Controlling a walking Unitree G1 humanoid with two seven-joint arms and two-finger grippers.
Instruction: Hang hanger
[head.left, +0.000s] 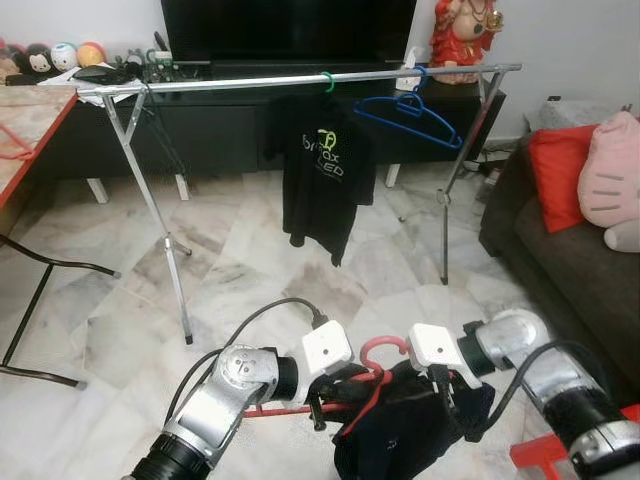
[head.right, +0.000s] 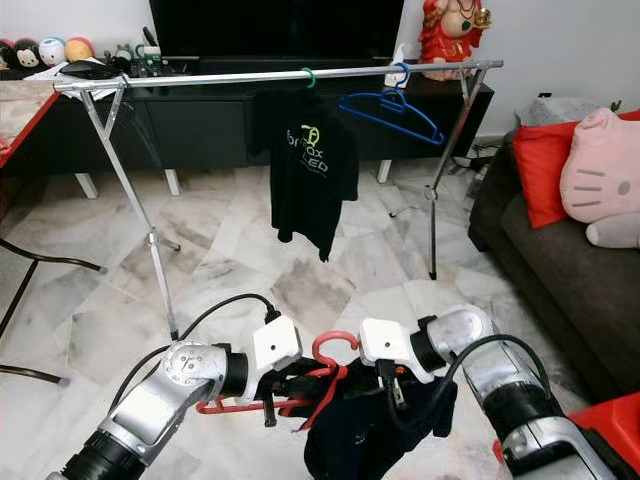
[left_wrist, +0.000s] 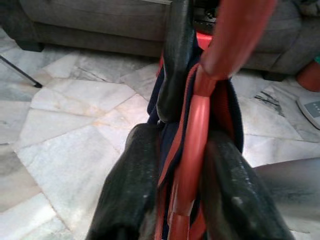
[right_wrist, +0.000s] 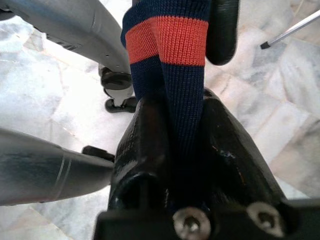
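Low in the middle of the frame, the robot's two hands meet over the marble floor (head.left: 250, 270). The left hand (head.left: 335, 395) is closed tight on the red hanger (head.left: 375, 352). In the left wrist view its two black fingers (left_wrist: 130, 190) squeeze the red bar from both sides. The hook of the hanger curls up between the two hands.

A dark blue shirt (head.left: 400, 430) with a red stripe hangs on the hanger and droops to the bottom edge of the frame. The right hand (head.left: 445, 395) is closed on this shirt. In the right wrist view the blue and red cloth runs right between its fingers (right_wrist: 145, 145).

Across the top of the frame stands a long silver rack (head.left: 250, 82) on thin legs. A black T-shirt (head.left: 322, 170) hangs from it on a green hanger (head.left: 326, 80), near the middle. A blue hanger (head.left: 410, 108) with no clothes hangs just to the right of it. The red hanger is well apart from the rack, far below it.

On the right side of the frame is a dark sofa (head.left: 560, 260) with a red pillow (head.left: 555, 175) and a pink pillow (head.left: 610, 170).
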